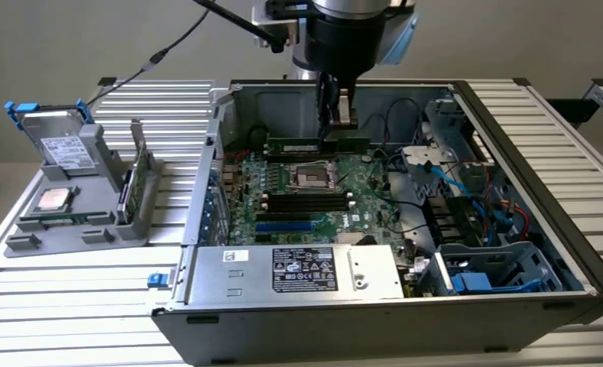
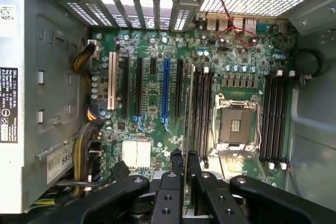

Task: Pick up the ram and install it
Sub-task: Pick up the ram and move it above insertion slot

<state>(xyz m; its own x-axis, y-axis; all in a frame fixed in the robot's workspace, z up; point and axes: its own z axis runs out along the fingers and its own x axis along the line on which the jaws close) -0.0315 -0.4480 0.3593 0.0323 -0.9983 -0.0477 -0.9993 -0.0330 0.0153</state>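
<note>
1. We see the arm reach down from above into the open computer case (image 1: pixel 383 329), which lies on its side on the slatted table (image 1: pixel 77 298).
2. The fingers (image 1: pixel 345 107) are drawn narrow and clamp the ram (image 1: pixel 293 144) between them, gripping its upper edge near the middle of its length.
3. The ram hangs level below the fingertips. Its long side runs across the exterior view, and it sticks out past the fingers on both sides.
4. It sits over the green motherboard (image 1: pixel 352 206), on the near side of the square processor socket (image 1: pixel 309 176), toward the front of the case. We cannot tell whether its lower edge touches a slot or is just above one.
5. In the wrist view the two black fingers stand close together with only a thin slit between them, and the motherboard lies beneath. The black memory slots (image 2: pixel 202 108) run just beside the line of that slit, between it and the socket.
6. At the front of the case lies a silvery power supply (image 1: pixel 230 271) with a label, well apart from the fingers.
7. Outside the case, on the exterior view's left, a grey holder (image 1: pixel 66 233) stands on the table. It carries a square processor chip (image 1: pixel 54 199) and a wider green card (image 1: pixel 133 180) set upright, both well apart from the fingers.
</note>
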